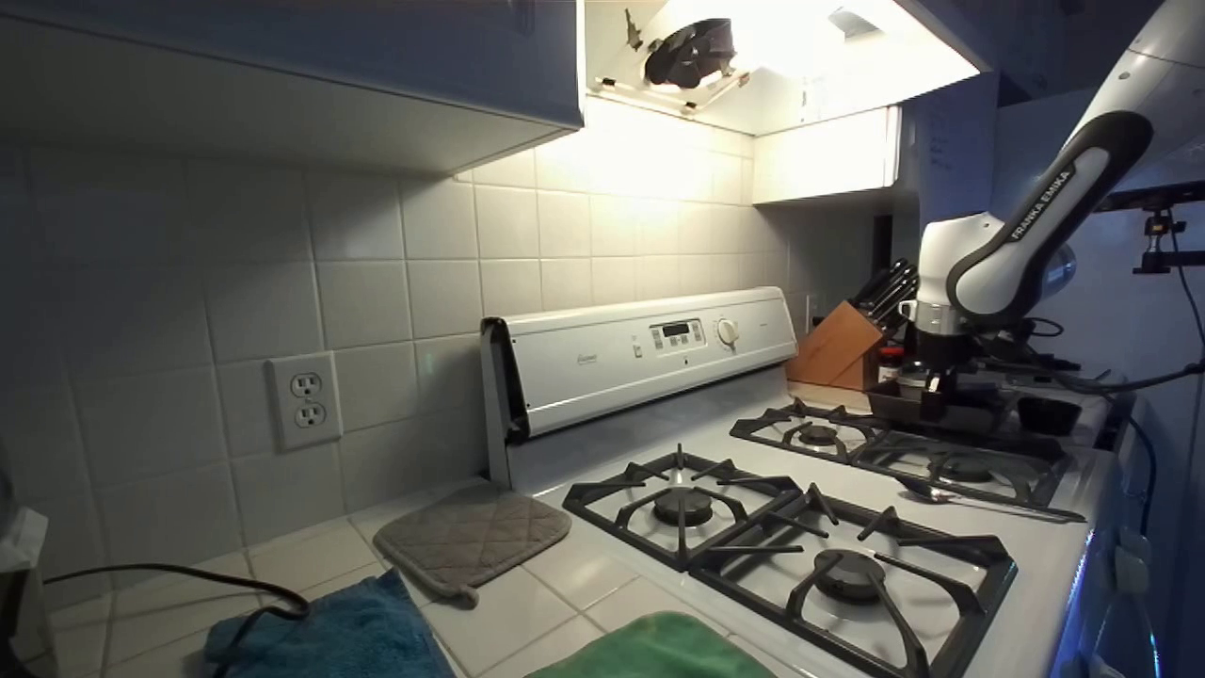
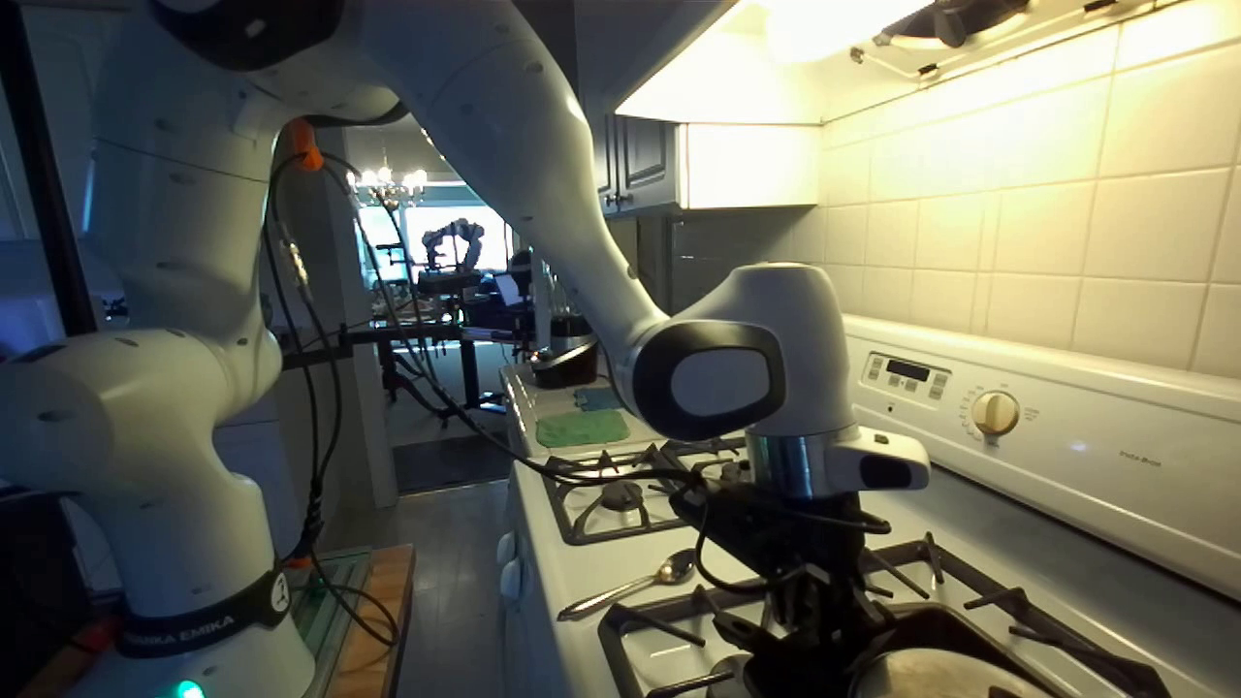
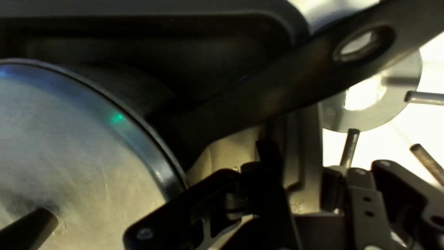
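"So, how do we find the gripper (image 3: 301, 177)?"

"We find it closed, fingers drawn in, though a narrow gap shows in the wrist view. We cannot tell whether anything is pinched there."

"What sits nearest to it?"

"We see the dark tray (image 3: 173, 7), its side wall right at the fingertips, in that gap. Just above the fingers in the wrist view, a black handle (image 3: 295, 78) with 1 hole slants out over the tray's edge. To the left of the fingers is a shiny metal lid (image 3: 90, 156), close against the handle's inner end."

"And a little farther out?"

"Up and to the right of the fingers, past the tray, we make out a round burner (image 3: 367, 100). In an exterior view, a spoon (image 1: 932, 492) lies in front of the gripper on the white stovetop (image 1: 852, 490), between 2 sets of black grates (image 1: 753, 549)."

"Behind it?"

"A wooden knife block (image 1: 833, 348), behind the gripper and to its left in that exterior view."

"Well away from it?"

"We count 3 cloth things on the tiled counter (image 1: 499, 626), beyond the grates from the gripper: a quilted pot holder (image 1: 475, 537), a green cloth (image 1: 654, 650) and a blue cloth (image 1: 348, 636)."
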{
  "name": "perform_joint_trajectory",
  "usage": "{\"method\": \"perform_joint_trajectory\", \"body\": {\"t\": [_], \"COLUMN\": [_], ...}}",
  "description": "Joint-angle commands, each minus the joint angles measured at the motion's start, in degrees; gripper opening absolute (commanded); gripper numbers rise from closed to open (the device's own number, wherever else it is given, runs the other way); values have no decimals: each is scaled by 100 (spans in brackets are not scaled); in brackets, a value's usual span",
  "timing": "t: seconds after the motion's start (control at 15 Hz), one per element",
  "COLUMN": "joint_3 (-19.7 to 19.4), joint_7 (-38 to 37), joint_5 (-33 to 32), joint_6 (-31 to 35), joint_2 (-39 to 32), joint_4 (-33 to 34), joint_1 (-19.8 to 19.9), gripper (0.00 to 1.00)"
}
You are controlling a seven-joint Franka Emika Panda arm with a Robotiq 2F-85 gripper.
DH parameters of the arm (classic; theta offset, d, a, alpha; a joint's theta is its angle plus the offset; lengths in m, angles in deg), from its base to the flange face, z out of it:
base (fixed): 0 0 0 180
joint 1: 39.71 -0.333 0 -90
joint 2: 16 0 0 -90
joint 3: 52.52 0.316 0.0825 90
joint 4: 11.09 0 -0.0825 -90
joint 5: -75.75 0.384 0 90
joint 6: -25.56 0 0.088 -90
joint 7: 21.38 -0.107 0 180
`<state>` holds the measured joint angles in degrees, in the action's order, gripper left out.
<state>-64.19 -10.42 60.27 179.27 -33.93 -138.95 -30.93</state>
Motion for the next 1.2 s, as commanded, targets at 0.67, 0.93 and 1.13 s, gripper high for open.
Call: {"method": "perform_joint_trajectory", "body": {"t": [0.67,0.93,1.13], "joint_3": [22,37,36], "joint_7": [173,213,298], "joint_5": [34,58,58], "joint_6": [-83,-54,-38], "joint_2": [-198,-247,-286], "joint_4": [387,447,499], "joint_1": [247,292,345], "gripper": [1,1,1]}}
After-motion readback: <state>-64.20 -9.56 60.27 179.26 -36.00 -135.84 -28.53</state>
